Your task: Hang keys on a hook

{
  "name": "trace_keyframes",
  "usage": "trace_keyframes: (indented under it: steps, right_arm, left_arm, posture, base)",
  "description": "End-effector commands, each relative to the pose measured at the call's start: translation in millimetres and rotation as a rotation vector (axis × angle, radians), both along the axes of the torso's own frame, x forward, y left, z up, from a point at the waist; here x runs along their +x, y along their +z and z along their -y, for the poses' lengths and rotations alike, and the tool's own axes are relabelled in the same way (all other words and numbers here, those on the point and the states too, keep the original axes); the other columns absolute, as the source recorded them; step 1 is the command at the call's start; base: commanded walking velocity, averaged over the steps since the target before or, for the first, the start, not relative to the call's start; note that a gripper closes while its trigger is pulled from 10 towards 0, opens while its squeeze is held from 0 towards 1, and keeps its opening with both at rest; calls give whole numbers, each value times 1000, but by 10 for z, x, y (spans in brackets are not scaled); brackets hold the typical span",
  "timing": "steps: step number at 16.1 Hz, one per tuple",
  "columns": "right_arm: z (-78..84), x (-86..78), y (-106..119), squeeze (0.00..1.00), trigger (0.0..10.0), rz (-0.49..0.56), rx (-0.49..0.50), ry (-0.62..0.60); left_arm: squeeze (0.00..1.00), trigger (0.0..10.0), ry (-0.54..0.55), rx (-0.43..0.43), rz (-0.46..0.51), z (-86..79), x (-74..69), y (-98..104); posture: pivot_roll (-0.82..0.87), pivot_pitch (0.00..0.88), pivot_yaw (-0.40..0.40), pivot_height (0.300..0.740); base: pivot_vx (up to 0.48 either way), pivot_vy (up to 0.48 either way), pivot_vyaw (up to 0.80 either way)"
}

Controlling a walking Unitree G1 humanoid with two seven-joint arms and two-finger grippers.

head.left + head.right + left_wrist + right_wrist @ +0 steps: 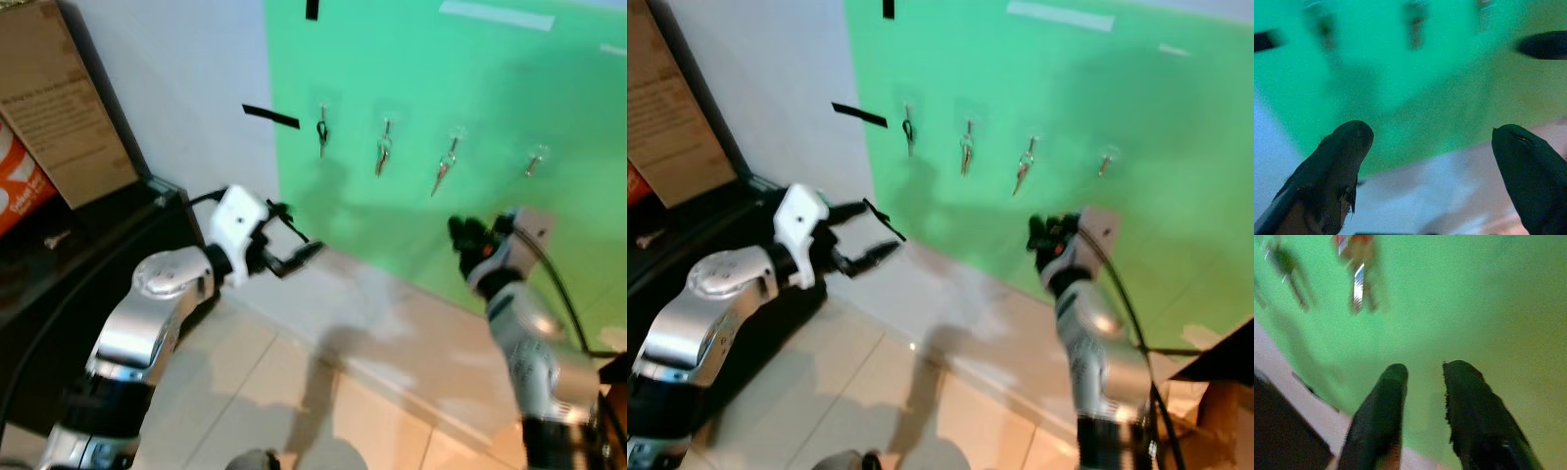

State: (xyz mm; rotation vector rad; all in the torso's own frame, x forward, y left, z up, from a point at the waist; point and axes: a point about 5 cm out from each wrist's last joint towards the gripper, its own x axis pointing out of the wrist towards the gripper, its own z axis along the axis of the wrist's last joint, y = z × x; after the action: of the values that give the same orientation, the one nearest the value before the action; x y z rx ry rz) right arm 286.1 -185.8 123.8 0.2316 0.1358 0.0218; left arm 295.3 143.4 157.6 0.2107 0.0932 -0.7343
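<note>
Four sets of keys hang in a row on small hooks on a green wall panel: a dark set, a second set, a third set and a small one. My left gripper is open and empty, raised left of the panel and below the dark set; its fingers are spread wide. My right gripper is held up near the wall, below and between the third and fourth hooks. Its fingers stand a narrow gap apart with nothing between them. A blurred key bunch hangs above them.
A cardboard box sits on a black cabinet at my left. Black tape strips mark the white wall. Pale tiled floor runs along the wall base. Another cardboard box stands at the far right.
</note>
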Motion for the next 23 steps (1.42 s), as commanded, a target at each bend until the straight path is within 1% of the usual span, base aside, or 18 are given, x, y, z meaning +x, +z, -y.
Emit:
trace_keyframes:
  steps: [1, 2, 3, 4, 5, 6, 7, 8, 9, 12, 14, 17, 18, 19, 21, 22, 23]
  right_arm:
    - [-89, 10, 64, 1000, 10000, 35, -19, 15]
    - [-140, -8, 23, 1000, 10000, 24, -19, 9]
    - [-211, -33, -39, 1000, 10000, 6, -78, 21]
    - [-277, -58, -87, 1000, 10000, -9, -80, 48]
    - [-348, -79, -134, 1000, 10000, -28, -97, 85]
    - [-385, -91, -154, 1000, 10000, -33, -114, 97]
    - [-371, -96, -175, 1000, 10000, -43, -97, 63]
    - [-365, -92, -193, 1000, 10000, -51, -92, 56]
    - [-364, -73, -211, 1000, 10000, -58, -105, 53]
    - [-344, -45, -214, 1000, 10000, -65, -112, 27]
    - [-356, -36, -215, 1000, 10000, -65, -141, 25]
    - [-390, -24, -212, 1000, 10000, -52, -170, 57]
    - [-417, -32, -195, 1000, 10000, -42, -151, 88]
    - [-430, -37, -188, 1000, 10000, -38, -147, 99]
    - [-451, -30, -209, 1000, 10000, -44, -177, 113]
    - [-450, -24, -201, 1000, 10000, -43, -173, 113]
    - [-458, -19, -211, 1000, 10000, -46, -178, 119]
  left_arm:
    - [0, 10000, 82, 26, -8, -126, -2, -68]
    - [0, 10000, 166, 42, -3, -217, -19, -133]
    - [0, 10000, 286, 51, -1, -329, -47, -227]
    - [0, 10000, 342, 46, 13, -371, -79, -277]
    - [0, 10000, 386, 28, 10, -401, -113, -326]
    - [0, 10000, 420, 9, -3, -415, -136, -360]
    - [0, 10000, 434, 10, -8, -410, -154, -380]
    - [0, 10000, 439, 19, 0, -413, -154, -377]
    - [0, 10000, 452, 19, 3, -427, -147, -376]
    - [0, 10000, 454, 26, 14, -403, -148, -363]
    - [0, 10000, 454, 24, 6, -397, -153, -371]
    - [0, 10000, 459, 23, 8, -399, -157, -358]
    - [0, 10000, 452, 29, 10, -382, -157, -358]
    - [0, 10000, 451, 29, 13, -377, -162, -350]
    - [0, 10000, 463, 21, 8, -389, -158, -356]
    - [0, 10000, 449, 31, 8, -359, -151, -362]
    - [0, 10000, 451, 29, 9, -359, -149, -358]
  posture:
    - [-32, 0, 18, 740]
    - [-37, 0, 18, 740]
    - [-36, 0, 14, 740]
    - [-29, 0, 7, 740]
    - [-34, 0, 7, 740]
    - [-37, 0, 4, 740]
    - [-23, 0, -9, 740]
    - [-23, 0, -9, 740]
    - [-19, 0, -12, 740]
    - [-6, 0, -17, 740]
    - [-4, 0, -18, 740]
    - [-6, 0, -18, 740]
    - [-2, 0, -22, 740]
    - [3, 0, -28, 740]
    - [-5, 0, -24, 740]
    - [13, 0, -39, 740]
    - [12, 0, -38, 740]
  base:
    - [0, 0, 800]
    - [0, 0, 800]
    - [0, 0, 800]
    - [0, 0, 800]
    - [0, 0, 800]
    - [0, 0, 800]
    - [274, 0, 800]
    - [270, 0, 800]
    - [292, 0, 800]
    - [304, 0, 0]
    - [306, 0, 0]
    - [304, 0, 0]
    - [307, 0, 0]
    - [311, 0, 800]
    - [309, 0, 800]
    - [307, 0, 800]
    - [311, 0, 800]
